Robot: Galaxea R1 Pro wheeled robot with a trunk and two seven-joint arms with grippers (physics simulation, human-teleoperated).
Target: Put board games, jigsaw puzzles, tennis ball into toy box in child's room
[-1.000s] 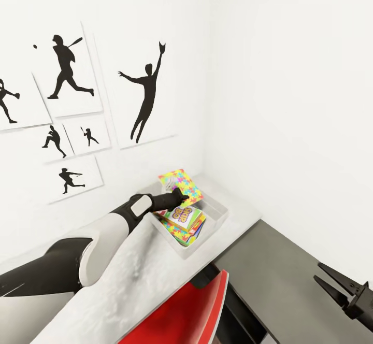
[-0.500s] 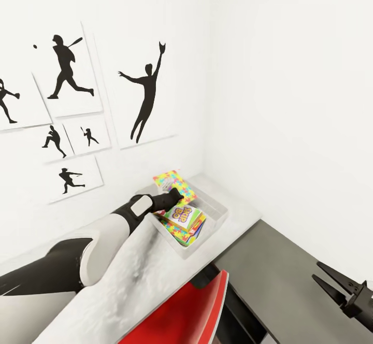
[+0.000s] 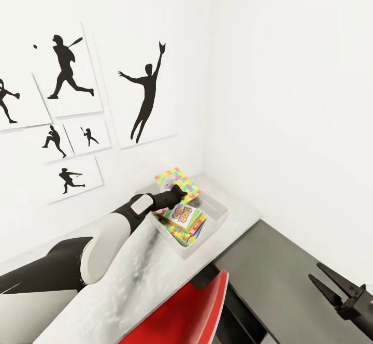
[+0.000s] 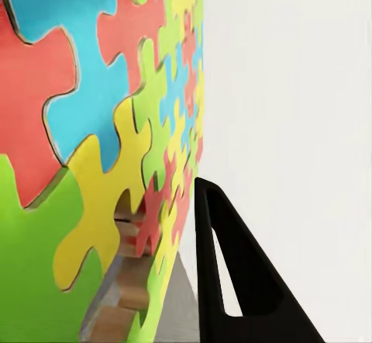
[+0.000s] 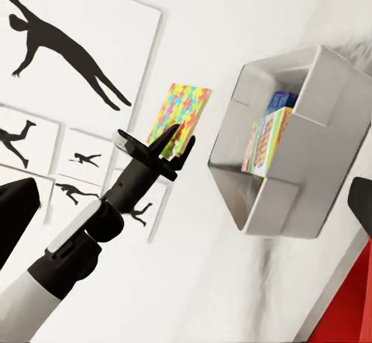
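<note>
Left gripper [image 3: 180, 194]: clamped on one jigsaw puzzle [image 3: 177, 183], just left of and below centre in the head view. In the left wrist view a black finger [image 4: 232, 273] lies against the tile's face.
Held puzzle: one thin square tile of red, yellow, blue and green pieces, tilted, raised above the far-left rim of the toy box [image 3: 217, 214]. In the right wrist view it stands above the fingertips, apart from the box.
Toy box: one pale grey bin on the table [image 3: 129, 276], at centre of the head view, near the room's corner.
In the box, counted: one "SKIP BO" board game [image 3: 182, 215] on top; one second jigsaw puzzle [image 3: 181, 235] under it, its edge showing at the near side; in the right wrist view one blue-topped box [image 5: 283, 101] beside the "SKIP BO" box. Whether more lies beneath I cannot tell.
Right gripper [image 3: 324, 286]: fingers apart, holding nothing, at the lower right corner of the head view, well apart from the table.
Chair: one red chair [image 3: 191, 313] at bottom centre, just beside the table's near edge.
Wall pictures: six black silhouette pictures [image 3: 147, 90] at upper left.
</note>
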